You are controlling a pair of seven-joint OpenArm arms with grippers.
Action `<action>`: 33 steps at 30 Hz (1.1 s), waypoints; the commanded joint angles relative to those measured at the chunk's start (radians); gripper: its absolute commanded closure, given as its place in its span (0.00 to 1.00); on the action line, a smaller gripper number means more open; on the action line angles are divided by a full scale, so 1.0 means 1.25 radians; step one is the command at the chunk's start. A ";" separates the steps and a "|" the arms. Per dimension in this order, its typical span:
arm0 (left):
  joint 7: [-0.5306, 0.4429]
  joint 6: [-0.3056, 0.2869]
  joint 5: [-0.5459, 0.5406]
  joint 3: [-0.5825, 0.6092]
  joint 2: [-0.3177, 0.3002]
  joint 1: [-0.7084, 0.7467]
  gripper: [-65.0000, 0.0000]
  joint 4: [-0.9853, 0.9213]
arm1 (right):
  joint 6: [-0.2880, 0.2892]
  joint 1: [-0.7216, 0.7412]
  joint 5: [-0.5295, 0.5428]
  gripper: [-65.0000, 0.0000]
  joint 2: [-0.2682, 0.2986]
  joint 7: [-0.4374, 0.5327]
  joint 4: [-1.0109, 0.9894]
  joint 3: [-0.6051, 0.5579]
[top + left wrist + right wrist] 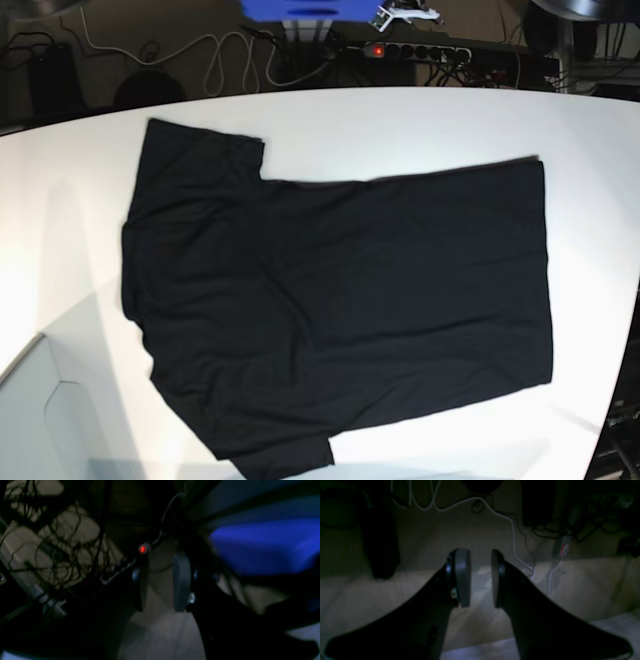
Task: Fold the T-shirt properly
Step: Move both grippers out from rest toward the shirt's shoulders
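Note:
The T-shirt (340, 300) lies spread flat on the white table (400, 115), plain black side up, with no print showing. Its collar end is to the left and its hem to the right. One sleeve (205, 150) points to the far edge, the other (285, 455) to the near edge. Only part of one gripper shows in the base view. My left gripper (161, 585) is open and empty, facing off the table toward the floor. My right gripper (480, 578) is open and empty, also facing the floor beyond the table edge. Neither wrist view clearly shows the shirt.
Behind the table lie a power strip (430, 50) with a red light (142, 549), a blue box (290, 8) that also shows in the left wrist view (270, 545), and white cables (512, 530). A pale box edge (40, 420) sits at the near left.

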 commanded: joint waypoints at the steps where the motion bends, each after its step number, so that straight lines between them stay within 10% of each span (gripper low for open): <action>1: -0.001 0.007 -0.001 -0.015 -0.007 0.030 0.74 0.018 | 0.025 -0.027 0.030 0.81 0.012 -0.013 0.022 0.005; 33: 0.008 0.007 -0.001 -0.183 -0.033 0.208 0.74 0.381 | 0.042 -0.116 0.099 0.81 0.012 -0.314 0.549 0.091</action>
